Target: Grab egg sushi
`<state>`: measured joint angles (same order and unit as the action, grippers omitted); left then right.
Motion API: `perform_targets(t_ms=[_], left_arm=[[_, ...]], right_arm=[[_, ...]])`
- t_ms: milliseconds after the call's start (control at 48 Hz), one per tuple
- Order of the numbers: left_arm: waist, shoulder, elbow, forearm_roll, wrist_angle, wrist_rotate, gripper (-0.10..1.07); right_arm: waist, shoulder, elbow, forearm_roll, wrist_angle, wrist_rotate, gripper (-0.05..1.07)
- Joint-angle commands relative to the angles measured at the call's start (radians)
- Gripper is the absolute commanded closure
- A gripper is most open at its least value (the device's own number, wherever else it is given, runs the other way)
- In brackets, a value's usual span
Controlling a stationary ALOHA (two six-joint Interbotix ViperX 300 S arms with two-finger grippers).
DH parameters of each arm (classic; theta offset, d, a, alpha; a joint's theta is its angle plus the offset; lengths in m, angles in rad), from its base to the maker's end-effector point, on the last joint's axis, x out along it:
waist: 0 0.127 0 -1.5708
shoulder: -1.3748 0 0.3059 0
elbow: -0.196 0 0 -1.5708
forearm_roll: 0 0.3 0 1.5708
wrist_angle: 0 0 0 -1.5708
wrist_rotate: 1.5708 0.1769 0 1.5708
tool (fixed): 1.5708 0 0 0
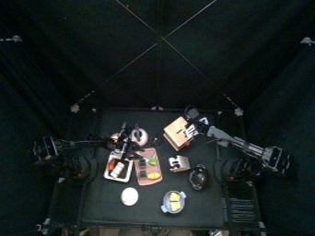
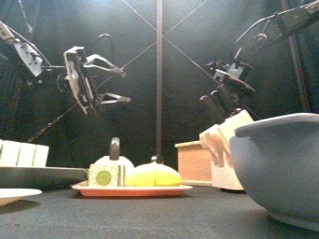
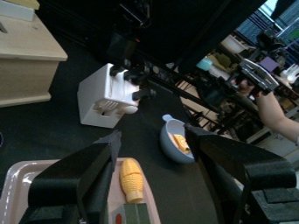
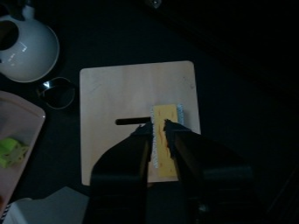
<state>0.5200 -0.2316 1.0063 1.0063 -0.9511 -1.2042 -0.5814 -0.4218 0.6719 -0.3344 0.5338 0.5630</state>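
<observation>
Black curtains close in a small black desk crowded with dishes. Near its middle lies a pink tray carrying a green-topped piece and a yellow mound. Beside it stand a white teapot and a wooden board, with a blue bowl and a white block further off.

The egg sushi, a yellow slab with a pale stripe, lies on the wooden board toward one edge. The right claw hangs directly above it, its jaws drawn close with only a slim gap, the tips seeming to straddle the sushi's stripe. Whether they already touch the piece I cannot tell from above.

The left claw is held high over the pink tray, jaws spread wide and empty. A person's hand shows beyond the curtains in that wrist view.

The risk, as I judge it, lies in the narrow opening. If the jaws descend this close together they may land on top of the sushi, not around it, pressing or splitting it. A grip taken too near the stripe could lift only the topping and leave the rest behind. Since the piece sits close to the board's edge, a sideways nudge might push it off onto the desk.
</observation>
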Motion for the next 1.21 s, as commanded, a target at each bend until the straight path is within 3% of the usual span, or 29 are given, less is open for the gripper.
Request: perform_targets(t_ms=[0,188,375,562,812,1021,1188], left_arm=[[0.002,-0.034,-0.002,0.000,-0.005,0.005,0.04],[0.002,-0.060,0.014,0.003,-0.003,0.017,0.04],[-0.021,-0.064,0.015,0.080,-0.003,0.161,0.04],[-0.066,-0.064,0.021,0.046,0.014,0.272,0.04],[-0.074,-0.066,0.029,-0.003,0.080,0.282,0.04],[-0.075,-0.069,0.035,-0.014,0.094,0.284,0.04],[-0.078,-0.077,0.038,-0.015,0.094,0.284,0.04]], right_arm=[[-0.005,-0.023,0.014,0.003,-0.041,0.002,0.14],[-0.006,-0.017,0.043,0.003,-0.066,0.002,0.02],[-0.014,-0.011,0.066,-0.005,-0.066,0.002,0.01],[-0.020,0.034,0.092,-0.008,-0.069,-0.002,0.01],[-0.021,0.104,0.078,-0.025,-0.061,-0.005,0.02],[-0.021,0.112,0.078,-0.040,-0.058,-0.002,0.03],[-0.018,0.112,0.080,-0.040,-0.054,0.000,0.13]])
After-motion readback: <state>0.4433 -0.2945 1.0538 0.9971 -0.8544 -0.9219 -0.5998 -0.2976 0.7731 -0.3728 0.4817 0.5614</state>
